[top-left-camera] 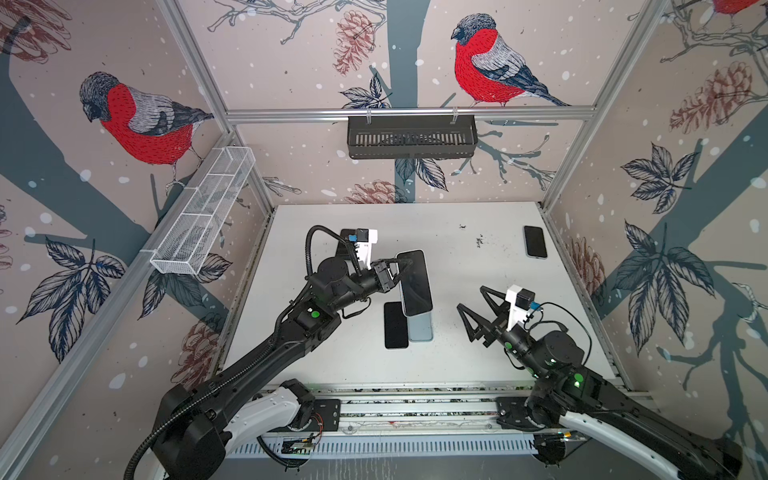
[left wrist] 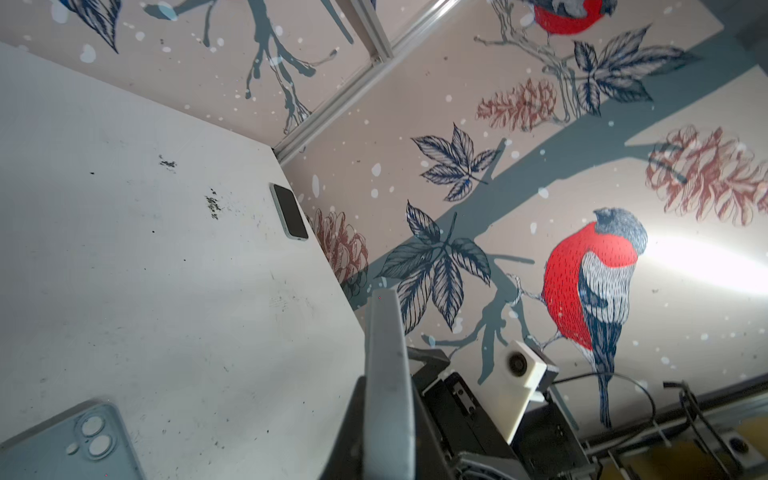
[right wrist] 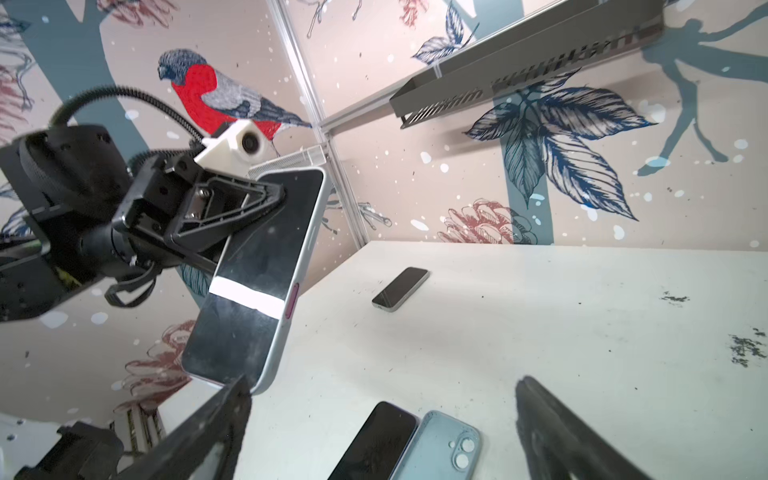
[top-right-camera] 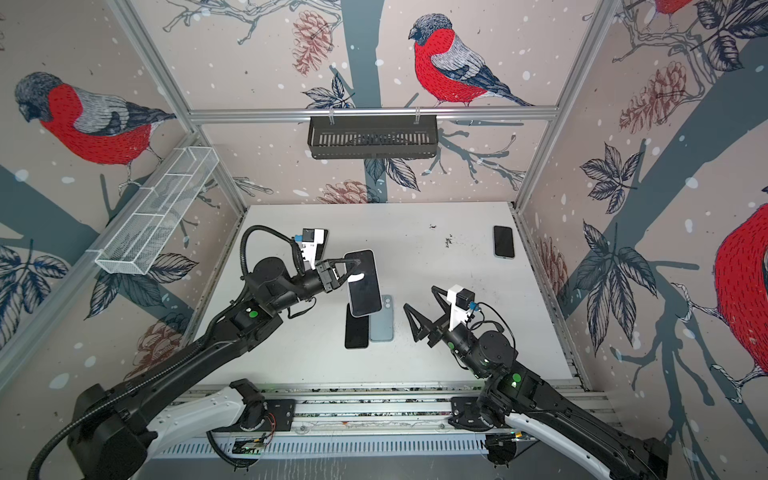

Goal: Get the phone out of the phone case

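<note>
My left gripper (top-left-camera: 405, 262) is shut on the long edge of a phone in a pale case (top-left-camera: 415, 282), held tilted above the middle of the table; the right wrist view shows its dark screen, light rim and pink side button (right wrist: 257, 257). The left wrist view shows only the case's edge (left wrist: 386, 374) between the jaws. Below it a bare black phone (top-left-camera: 395, 325) lies screen up, and an empty light-blue case (top-left-camera: 420, 328) lies beside it. My right gripper (top-left-camera: 470, 297) stands open to the right of the held phone, holding nothing and clear of it.
Another cased phone (top-left-camera: 535, 242) lies at the table's far right edge. One more phone (right wrist: 400, 289) lies at the back left, behind the left wrist. A black basket (top-left-camera: 411, 137) hangs on the back wall and a white mesh basket (top-left-camera: 203, 212) on the left wall.
</note>
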### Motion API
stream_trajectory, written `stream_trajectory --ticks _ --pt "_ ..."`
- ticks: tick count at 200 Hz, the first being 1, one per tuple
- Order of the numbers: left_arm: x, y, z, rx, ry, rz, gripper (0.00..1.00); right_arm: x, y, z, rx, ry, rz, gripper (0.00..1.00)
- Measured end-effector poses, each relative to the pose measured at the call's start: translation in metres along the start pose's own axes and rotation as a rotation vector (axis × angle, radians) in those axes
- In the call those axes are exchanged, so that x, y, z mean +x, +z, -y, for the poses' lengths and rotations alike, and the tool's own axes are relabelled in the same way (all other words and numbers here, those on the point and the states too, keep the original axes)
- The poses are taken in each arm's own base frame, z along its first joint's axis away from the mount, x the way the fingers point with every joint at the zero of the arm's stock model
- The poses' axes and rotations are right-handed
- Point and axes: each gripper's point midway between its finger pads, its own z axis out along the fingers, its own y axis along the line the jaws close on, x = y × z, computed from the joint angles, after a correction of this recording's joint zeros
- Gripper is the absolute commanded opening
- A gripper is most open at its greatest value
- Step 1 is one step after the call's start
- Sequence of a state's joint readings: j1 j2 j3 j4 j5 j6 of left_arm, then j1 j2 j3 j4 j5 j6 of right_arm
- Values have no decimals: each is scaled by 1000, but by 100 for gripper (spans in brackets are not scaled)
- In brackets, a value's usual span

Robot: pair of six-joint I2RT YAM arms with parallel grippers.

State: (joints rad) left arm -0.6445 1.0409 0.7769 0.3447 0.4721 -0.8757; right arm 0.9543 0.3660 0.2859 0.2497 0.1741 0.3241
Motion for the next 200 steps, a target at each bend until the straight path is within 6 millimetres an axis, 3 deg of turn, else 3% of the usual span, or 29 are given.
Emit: stream_trajectory --ticks 65,93,120,156,200 --pt "12 8 5 24 209 -154 0 36 11 -23 -148 -129 -140 99" --pt "15 9 12 59 298 -205 0 40 19 -34 -203 -183 -182 100" --pt "21 5 24 123 378 -241 0 38 32 -47 -260 -246 -218 97" --pt "27 -7 39 189 438 -257 0 56 46 -57 -322 -321 -320 91" --pt "34 -14 47 235 461 -272 0 67 47 -69 -417 -380 -377 86"
